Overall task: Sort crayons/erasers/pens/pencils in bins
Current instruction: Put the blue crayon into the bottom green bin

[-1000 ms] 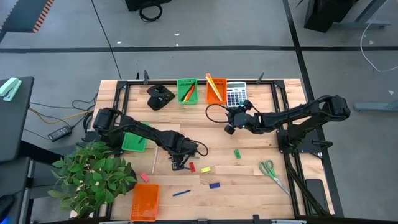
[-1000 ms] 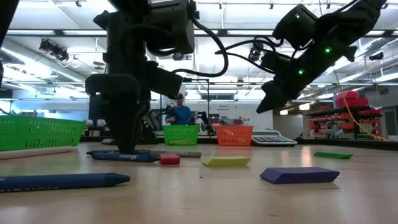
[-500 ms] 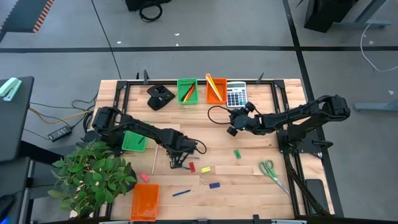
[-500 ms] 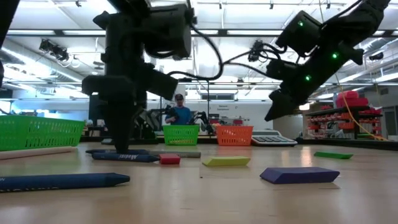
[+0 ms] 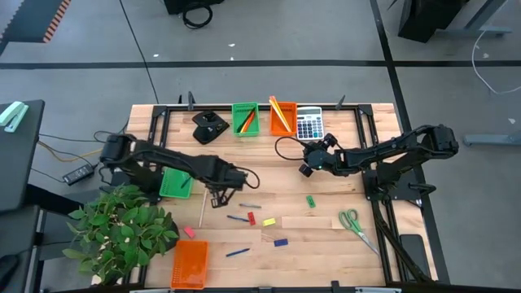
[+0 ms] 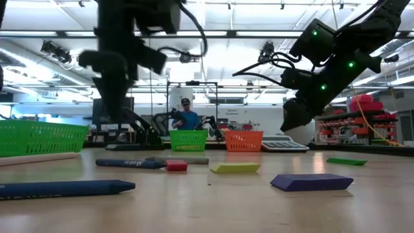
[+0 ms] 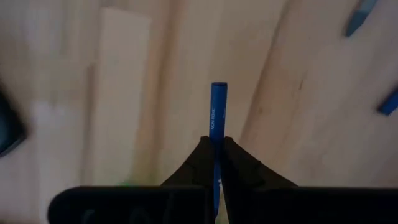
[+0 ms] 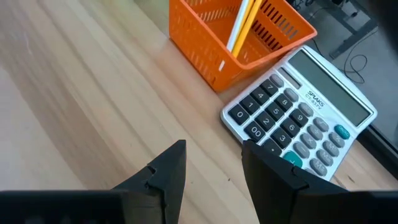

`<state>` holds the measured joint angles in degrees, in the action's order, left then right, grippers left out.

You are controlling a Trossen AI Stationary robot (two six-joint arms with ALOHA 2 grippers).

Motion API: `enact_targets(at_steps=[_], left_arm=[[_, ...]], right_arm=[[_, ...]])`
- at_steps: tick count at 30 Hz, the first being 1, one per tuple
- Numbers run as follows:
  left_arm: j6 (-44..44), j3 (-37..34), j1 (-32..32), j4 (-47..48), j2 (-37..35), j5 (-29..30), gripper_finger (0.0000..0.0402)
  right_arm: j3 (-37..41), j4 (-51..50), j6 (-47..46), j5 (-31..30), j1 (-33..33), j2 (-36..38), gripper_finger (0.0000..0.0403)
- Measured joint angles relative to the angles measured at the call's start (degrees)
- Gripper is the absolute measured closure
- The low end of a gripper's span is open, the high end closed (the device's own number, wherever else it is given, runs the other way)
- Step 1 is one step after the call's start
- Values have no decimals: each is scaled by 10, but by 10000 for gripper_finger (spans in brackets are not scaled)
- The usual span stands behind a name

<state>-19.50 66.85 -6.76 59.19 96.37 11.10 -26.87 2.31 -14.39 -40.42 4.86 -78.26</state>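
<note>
My left gripper (image 5: 216,198) hangs above the table's left middle, shut on a blue stick (image 7: 217,106) with a printed wrapper. More sticks and erasers lie flat on the wood: a blue stick (image 5: 238,217), a red eraser (image 5: 251,219), a yellow eraser (image 5: 269,221), a blue eraser (image 5: 280,242), a green eraser (image 5: 310,201) and a pale pencil (image 5: 201,210). A green bin (image 5: 175,185) sits just left of the left gripper. My right gripper (image 8: 214,168) stands open over bare wood near the calculator (image 8: 298,118). My left gripper pinches the blue stick between its two fingers, part-way along its length (image 7: 217,134). The fingers point steeply down and lie across the stick. Its free end (image 7: 219,87) stands out beside the fingertips, clear of the table.
At the far edge stand a green bin (image 5: 244,119) and an orange bin (image 5: 282,116) holding yellow pencils. Another orange bin (image 5: 190,264) sits at the near left beside a potted plant (image 5: 122,228). Green-handled scissors (image 5: 354,224) lie at the right.
My left gripper has shut on a blue stick lying on the table and risen with it, going toward the table's left and far edges. The stick has come up off the wood and now lies across the fingers.
</note>
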Motion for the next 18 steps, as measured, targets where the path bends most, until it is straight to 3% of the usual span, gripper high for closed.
enact_targets(at_steps=[9,18], left_arm=[[-171,0,12,141,-84,125,384],[-288,1,11,249,-104,174,386]], right_arm=[[0,0,-5,0,-1,0,241],[0,-1,-9,16,-3,0,241]])
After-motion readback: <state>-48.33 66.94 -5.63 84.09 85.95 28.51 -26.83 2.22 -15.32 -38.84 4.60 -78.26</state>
